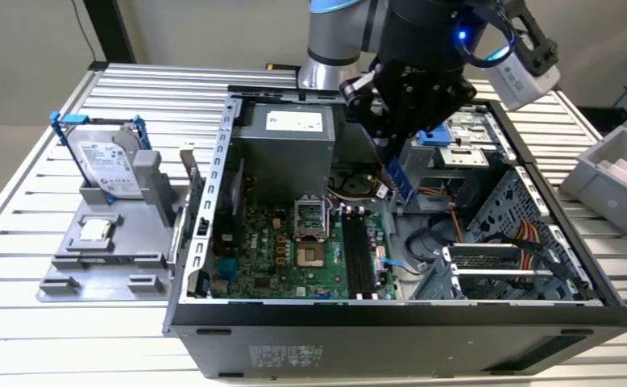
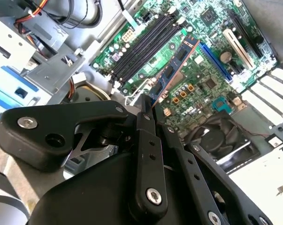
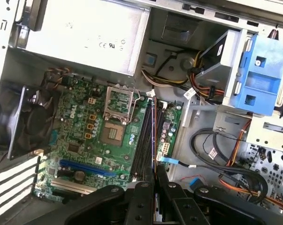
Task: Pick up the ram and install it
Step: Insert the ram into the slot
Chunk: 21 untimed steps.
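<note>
Exterior view, contents by size: a slatted metal table [image 1: 34,322]. An open black computer case [image 1: 400,339] lies on it, its interior exposed. A black gripper [image 1: 391,149] hangs over the inside of the case. A green motherboard [image 1: 281,250] lies flat on the case floor. A grey fixture [image 1: 98,266] sits on the table at the exterior view's left, just beside the case. It carries a silver hard drive [image 1: 110,165] upright in a blue frame and a small square processor chip [image 1: 95,231] lying flat. Long black slots [image 1: 359,250] run along the motherboard. The ram [image 1: 400,176], a thin bluish stick, is clamped near its middle between the closed fingers [image 2: 146,126]. It is raised above the motherboard near the slots and seated in none. In the first wrist view it shows edge-on, parallel with the slots.
</note>
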Each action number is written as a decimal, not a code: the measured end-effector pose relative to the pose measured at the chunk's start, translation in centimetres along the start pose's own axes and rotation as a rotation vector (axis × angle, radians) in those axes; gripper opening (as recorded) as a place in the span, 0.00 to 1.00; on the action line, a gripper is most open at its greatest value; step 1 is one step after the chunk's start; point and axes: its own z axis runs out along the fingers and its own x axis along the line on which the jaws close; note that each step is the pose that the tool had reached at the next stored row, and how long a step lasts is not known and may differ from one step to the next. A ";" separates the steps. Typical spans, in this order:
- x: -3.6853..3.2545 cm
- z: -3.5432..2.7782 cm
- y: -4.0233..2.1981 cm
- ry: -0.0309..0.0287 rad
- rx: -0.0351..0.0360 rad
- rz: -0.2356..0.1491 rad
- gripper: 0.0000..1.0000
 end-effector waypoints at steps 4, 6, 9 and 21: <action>0.00 0.01 0.00 -0.0007 -0.0001 0.035 0.00; 0.00 0.01 0.00 -0.0011 -0.0001 0.051 0.00; 0.00 0.03 0.00 -0.0017 -0.0003 0.075 0.00; 0.00 0.07 0.00 -0.0034 -0.0005 0.147 0.00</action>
